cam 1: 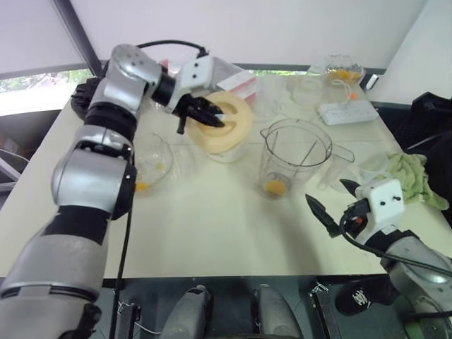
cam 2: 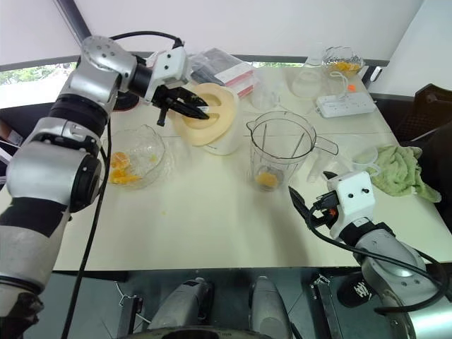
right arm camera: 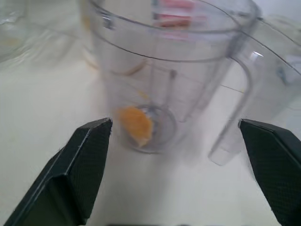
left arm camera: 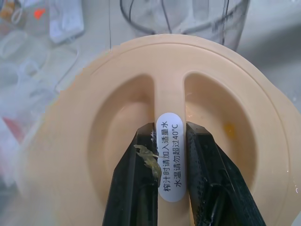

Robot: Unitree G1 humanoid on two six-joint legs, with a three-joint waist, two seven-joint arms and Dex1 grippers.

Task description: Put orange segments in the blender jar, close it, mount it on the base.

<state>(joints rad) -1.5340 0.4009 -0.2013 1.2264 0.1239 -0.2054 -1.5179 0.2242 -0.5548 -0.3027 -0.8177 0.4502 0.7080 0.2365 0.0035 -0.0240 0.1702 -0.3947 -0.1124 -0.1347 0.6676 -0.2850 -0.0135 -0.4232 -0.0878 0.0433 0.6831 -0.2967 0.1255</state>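
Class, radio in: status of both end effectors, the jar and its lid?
Left end effector shut on lid grip bar, lid lifted. Right end effector open before blender jar. One orange segment inside; rim clear.

Silver-and-black arms, white wrist blocks, black-fingered tool (cam 1: 330, 204).

White power strip (cam 1: 347, 111), crumpled green cloth (cam 1: 413, 176), scalloped glass bowl (cam 2: 151, 145) on table (cam 1: 212, 226)

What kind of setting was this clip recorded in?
Probably a lab or test room set up as a kitchen corner: a plain table holds a blender jar, a glass bowl and a power strip, beside a window.
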